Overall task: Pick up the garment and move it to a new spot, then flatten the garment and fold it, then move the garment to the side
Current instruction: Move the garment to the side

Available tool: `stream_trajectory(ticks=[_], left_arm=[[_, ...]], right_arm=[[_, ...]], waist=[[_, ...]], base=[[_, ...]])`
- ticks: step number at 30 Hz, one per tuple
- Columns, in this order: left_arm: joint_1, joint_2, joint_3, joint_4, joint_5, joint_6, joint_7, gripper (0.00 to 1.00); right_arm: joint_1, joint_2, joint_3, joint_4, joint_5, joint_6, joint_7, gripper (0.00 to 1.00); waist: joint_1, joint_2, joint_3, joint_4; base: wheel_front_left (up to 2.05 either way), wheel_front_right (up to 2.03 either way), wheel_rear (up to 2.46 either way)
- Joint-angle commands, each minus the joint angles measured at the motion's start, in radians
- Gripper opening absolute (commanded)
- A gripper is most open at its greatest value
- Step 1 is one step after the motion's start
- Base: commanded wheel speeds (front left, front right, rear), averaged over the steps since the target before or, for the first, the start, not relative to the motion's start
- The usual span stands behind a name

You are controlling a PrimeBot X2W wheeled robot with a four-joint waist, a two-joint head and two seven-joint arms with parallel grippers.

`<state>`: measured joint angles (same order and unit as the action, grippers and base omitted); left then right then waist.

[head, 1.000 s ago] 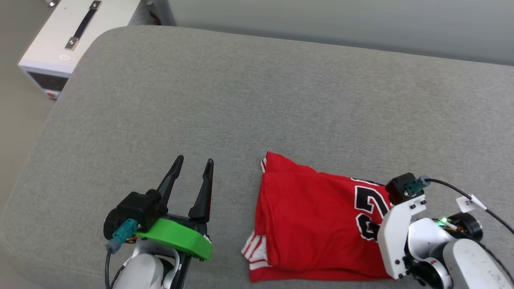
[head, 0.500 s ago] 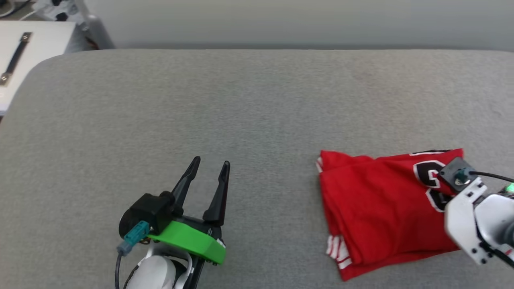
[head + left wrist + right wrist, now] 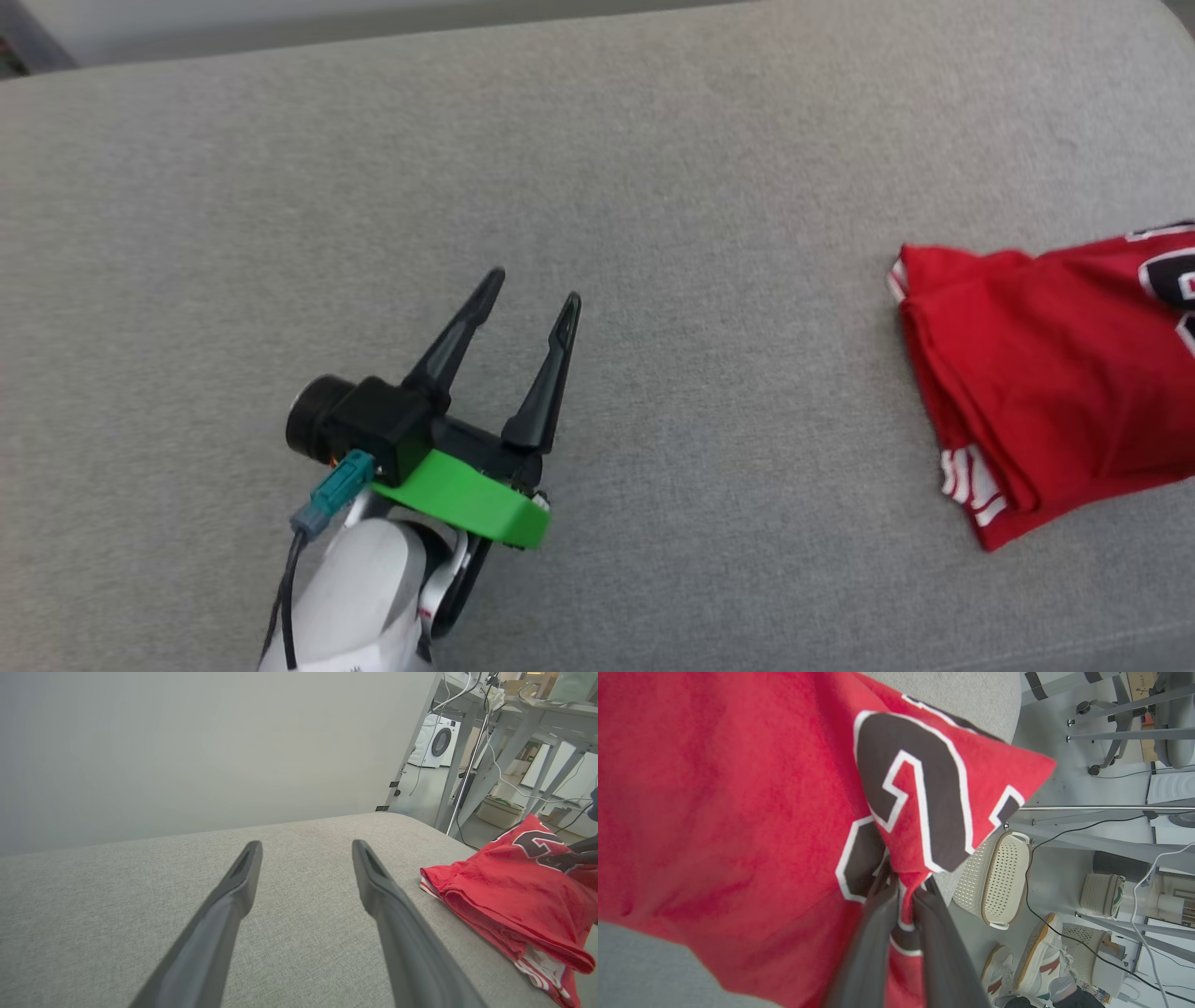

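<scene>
garment (image 3: 1046, 373) dragged rightward by right pincer (image 3: 906, 885), camera turned

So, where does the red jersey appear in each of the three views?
Head view: jersey at the right edge, cut off.
Left wrist view: jersey at the lower right.
Right wrist view: jersey across the left and centre.
Shared landmark: the grey cushion under it.

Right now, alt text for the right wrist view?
The right claw is shut on an edge of the red fabric jersey, by its black, white-outlined numeral. The jersey lies on a grey fabric cushion; beyond it, a white perforated plastic basket sits on the floor.
</scene>
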<state>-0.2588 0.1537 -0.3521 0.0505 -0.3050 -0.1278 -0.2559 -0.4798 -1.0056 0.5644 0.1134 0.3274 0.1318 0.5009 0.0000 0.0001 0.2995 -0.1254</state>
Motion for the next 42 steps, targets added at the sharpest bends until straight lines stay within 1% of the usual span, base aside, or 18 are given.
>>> stream_trajectory(ticks=[1,7,12,20,26,27,28,29,36,39,42], left_arm=[[-0.035,0.011,-0.002,-0.010,0.013,-0.003,-0.006,1.00],[-0.113,0.036,-0.017,-0.044,0.039,-0.003,-0.006,1.00],[-0.175,0.061,-0.025,-0.091,0.063,-0.003,-0.003,1.00],[-0.245,0.078,-0.032,-0.178,0.080,-0.003,0.035,1.00],[-0.260,0.076,-0.037,-0.196,0.078,0.003,0.037,1.00],[-0.259,0.076,-0.037,-0.195,0.076,0.003,0.036,1.00],[-0.257,0.076,-0.037,-0.193,0.075,0.004,0.034,1.00],[-0.255,0.075,-0.036,-0.190,0.072,0.005,0.031,1.00],[-0.226,0.060,-0.027,-0.144,0.053,0.014,0.008,1.00],[-0.199,0.049,-0.013,-0.109,0.035,0.019,0.001,1.00],[-0.166,0.042,0.013,-0.072,0.015,0.026,-0.003,1.00]], right_arm=[[-0.030,-0.002,-0.010,0.025,-0.018,-0.001,-0.029,0.00],[-0.100,0.021,-0.085,0.162,-0.080,-0.001,-0.151,0.00],[-0.164,0.076,-0.184,0.271,-0.145,-0.001,-0.227,0.00],[-0.220,0.155,-0.375,0.427,-0.270,-0.001,-0.279,0.00],[-0.250,0.205,-0.454,0.508,-0.337,-0.001,-0.301,0.00],[-0.254,0.213,-0.468,0.518,-0.344,-0.001,-0.302,0.11],[-0.257,0.222,-0.480,0.526,-0.357,-0.001,-0.305,0.72],[-0.261,0.230,-0.493,0.532,-0.369,-0.001,-0.309,1.00],[-0.252,0.252,-0.526,0.521,-0.421,-0.001,-0.322,1.00],[-0.246,0.263,-0.530,0.484,-0.417,-0.001,-0.326,1.00],[-0.238,0.289,-0.527,0.428,-0.398,-0.001,-0.336,1.00]], waist=[[0.0000,-0.0001,0.111,-0.089],[0.0000,-0.0001,0.206,-0.126],[0.0000,-0.0001,0.284,-0.143],[0.0000,-0.0001,0.358,-0.129],[0.0000,-0.0001,0.367,-0.102],[0.0000,-0.0001,0.365,-0.099],[0.0000,-0.0001,0.360,-0.095],[0.0000,-0.0001,0.354,-0.091],[0.0000,-0.0001,0.266,-0.065],[0.0000,-0.0001,0.204,-0.053],[0.0000,-0.0001,0.134,-0.040]], base=[[0.00,0.00,0.00],[0.00,0.00,0.00],[0.00,0.00,0.00],[0.00,0.00,0.00],[0.00,0.00,0.00],[0.00,0.00,0.00],[0.00,0.00,0.00],[0.00,0.00,0.00],[0.00,0.00,0.00],[0.00,0.00,0.00],[0.00,0.00,0.00]])
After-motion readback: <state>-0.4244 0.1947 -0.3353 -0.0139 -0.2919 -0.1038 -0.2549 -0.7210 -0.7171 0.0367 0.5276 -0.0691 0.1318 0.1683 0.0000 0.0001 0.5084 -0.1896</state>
